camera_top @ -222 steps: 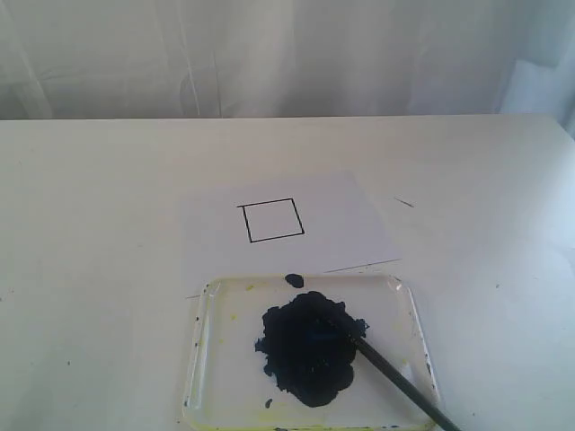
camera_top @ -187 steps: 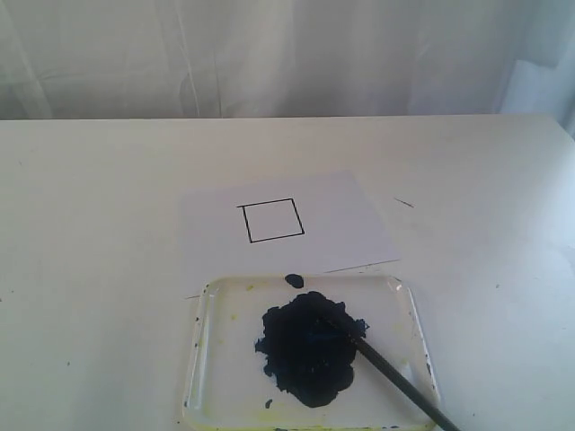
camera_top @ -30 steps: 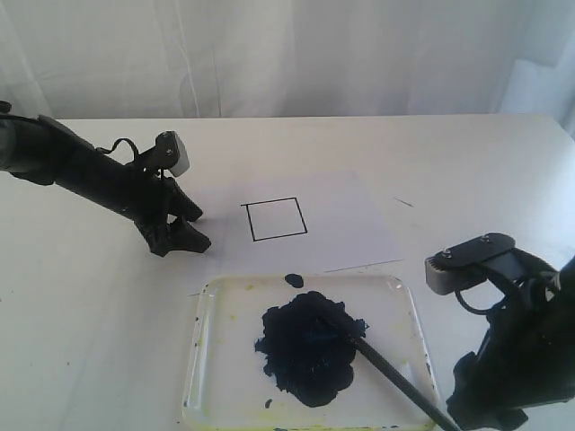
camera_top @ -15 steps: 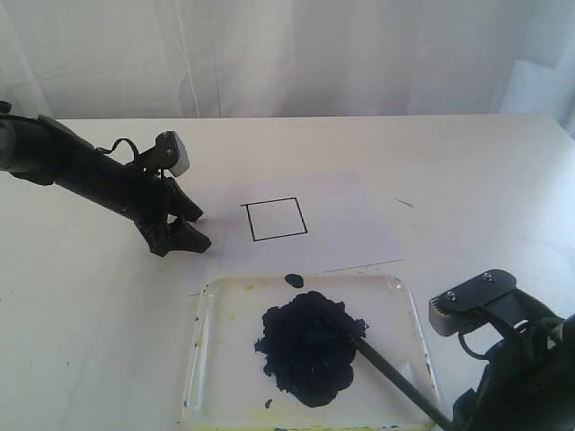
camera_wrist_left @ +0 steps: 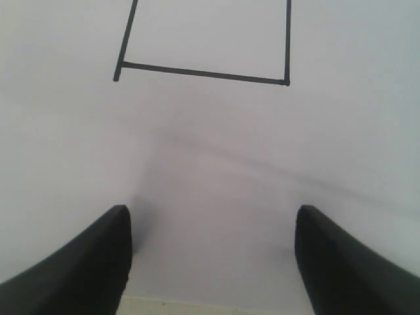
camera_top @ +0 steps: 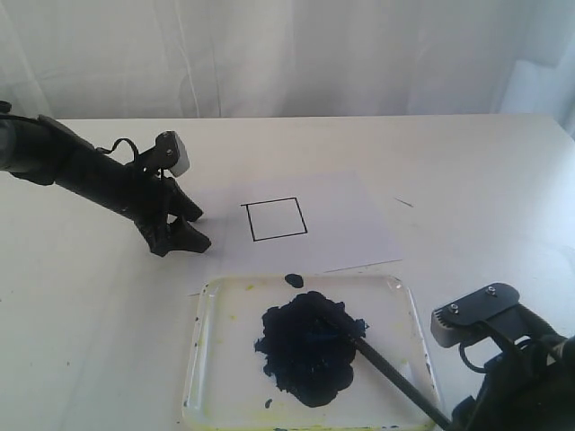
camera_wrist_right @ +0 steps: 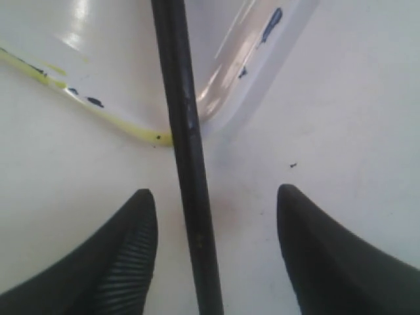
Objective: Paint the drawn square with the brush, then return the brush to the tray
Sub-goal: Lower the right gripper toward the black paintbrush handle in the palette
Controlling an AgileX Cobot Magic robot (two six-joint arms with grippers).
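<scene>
The right hand is lowered further, spread apart astride the brush at the tray corner; the left hand is held apart near the drawn square.

Exterior camera is looking down across the table toward the curtain. Left wrist camera is hovering close over the paper, sharing the drawn square with it; right one is sharing the tray corner and the brush.
</scene>
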